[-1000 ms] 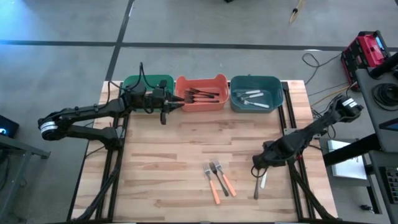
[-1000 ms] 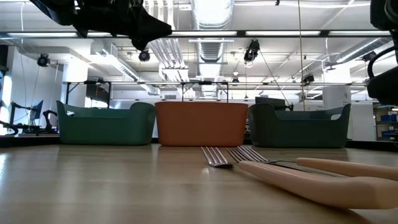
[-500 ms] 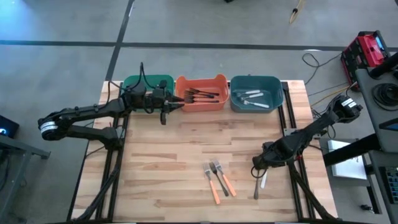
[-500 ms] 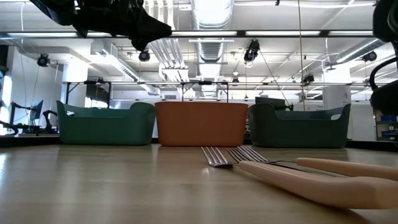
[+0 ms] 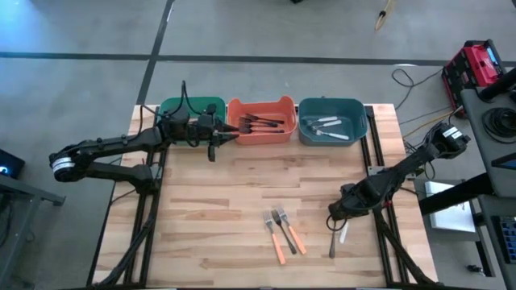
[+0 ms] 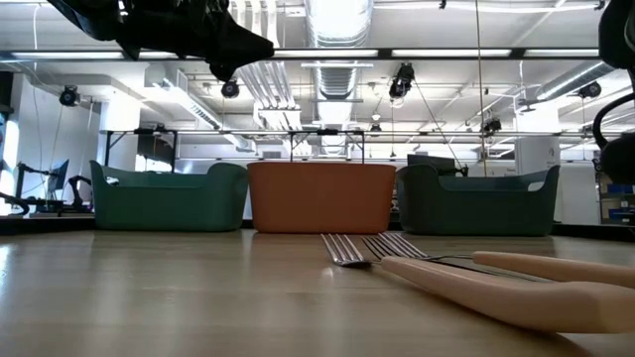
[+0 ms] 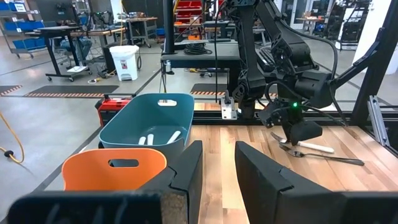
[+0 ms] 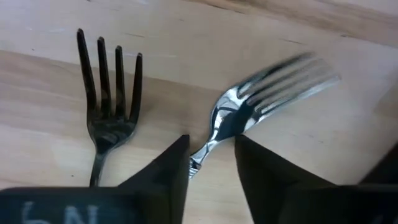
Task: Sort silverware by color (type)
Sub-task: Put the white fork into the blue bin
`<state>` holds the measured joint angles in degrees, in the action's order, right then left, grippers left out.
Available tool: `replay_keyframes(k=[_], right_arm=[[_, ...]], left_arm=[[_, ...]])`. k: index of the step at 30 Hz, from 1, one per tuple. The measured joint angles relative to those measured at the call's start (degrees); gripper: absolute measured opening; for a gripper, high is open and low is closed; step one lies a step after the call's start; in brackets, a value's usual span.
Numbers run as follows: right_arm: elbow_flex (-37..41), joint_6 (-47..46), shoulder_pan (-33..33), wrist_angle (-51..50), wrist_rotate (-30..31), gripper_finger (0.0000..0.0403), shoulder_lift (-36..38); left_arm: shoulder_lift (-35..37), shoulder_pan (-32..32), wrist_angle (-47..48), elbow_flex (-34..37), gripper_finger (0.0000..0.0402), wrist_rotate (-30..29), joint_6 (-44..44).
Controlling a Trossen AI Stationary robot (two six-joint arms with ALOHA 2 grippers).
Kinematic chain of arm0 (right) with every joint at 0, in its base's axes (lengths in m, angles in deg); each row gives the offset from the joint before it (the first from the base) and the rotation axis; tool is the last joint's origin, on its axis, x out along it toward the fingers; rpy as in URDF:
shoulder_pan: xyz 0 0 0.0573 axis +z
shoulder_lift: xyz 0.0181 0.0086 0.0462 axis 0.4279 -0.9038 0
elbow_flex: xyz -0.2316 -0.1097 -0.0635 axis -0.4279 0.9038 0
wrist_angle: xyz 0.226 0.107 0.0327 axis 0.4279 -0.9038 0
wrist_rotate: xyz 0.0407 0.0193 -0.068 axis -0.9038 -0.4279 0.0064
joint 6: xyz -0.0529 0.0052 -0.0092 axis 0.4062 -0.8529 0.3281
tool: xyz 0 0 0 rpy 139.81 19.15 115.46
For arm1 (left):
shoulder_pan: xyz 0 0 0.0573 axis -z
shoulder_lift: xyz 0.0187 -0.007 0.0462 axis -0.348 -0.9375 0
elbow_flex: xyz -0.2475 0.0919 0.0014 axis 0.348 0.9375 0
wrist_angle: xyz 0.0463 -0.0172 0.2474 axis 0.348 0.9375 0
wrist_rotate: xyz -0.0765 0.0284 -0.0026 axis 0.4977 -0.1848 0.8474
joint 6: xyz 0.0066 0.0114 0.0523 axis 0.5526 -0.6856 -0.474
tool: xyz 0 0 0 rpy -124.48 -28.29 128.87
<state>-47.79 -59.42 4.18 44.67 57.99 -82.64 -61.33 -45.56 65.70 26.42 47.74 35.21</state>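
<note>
My right gripper (image 5: 337, 213) hangs open low over two forks near the table's right near part: a silver-tined, white-handled fork (image 5: 342, 234) and a dark fork (image 5: 331, 240). In the right wrist view its fingers (image 8: 177, 158) stand on either side of the silver fork's neck (image 8: 208, 148), with the dark fork (image 8: 106, 118) lying beside it. Three more forks (image 5: 284, 234), two with orange handles and one dark, lie flat mid-table. My left gripper (image 5: 229, 133) waits open in front of the orange bin (image 5: 260, 119). My right gripper comes from above, pointing down, and straddles the silver fork's neck (image 8: 205, 152) just behind the tines. The fork lies flat on the table. I cannot tell whether either finger touches it.
Three bins line the far edge: green (image 5: 192, 107), orange holding dark forks, and teal (image 5: 333, 121) holding white-handled forks. Bare wood lies between the bins and the loose forks. In the low view the three forks' handles (image 6: 516, 288) lie close to the camera.
My right gripper has sunk slightly toward the table, over the two forks. The forks and bins lie as before.
</note>
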Motion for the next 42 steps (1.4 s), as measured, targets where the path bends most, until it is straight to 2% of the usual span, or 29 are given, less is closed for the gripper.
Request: replay_keyframes(k=[12,21,30,42], right_arm=[[0.0,2.0,0.0,-0.3,0.5,0.0016,0.0],[-0.3,2.4,0.0,-2.0,0.9,0.0011,1.8],[-4.7,2.6,-0.1,-17.3,2.7,0.0009,4.1],[-10.7,4.4,-1.2,-24.3,6.7,0.0009,6.5]], left_arm=[[0.0,0.0,0.3,0.0,0.0078,0.0,0.0],[0.0,0.0,0.3,0.0,0.0077,0.0,0.0],[0.0,0.0,0.2,0.0,0.0077,0.0,0.0],[0.0,0.0,0.2,0.0,0.0078,0.0,0.2]])
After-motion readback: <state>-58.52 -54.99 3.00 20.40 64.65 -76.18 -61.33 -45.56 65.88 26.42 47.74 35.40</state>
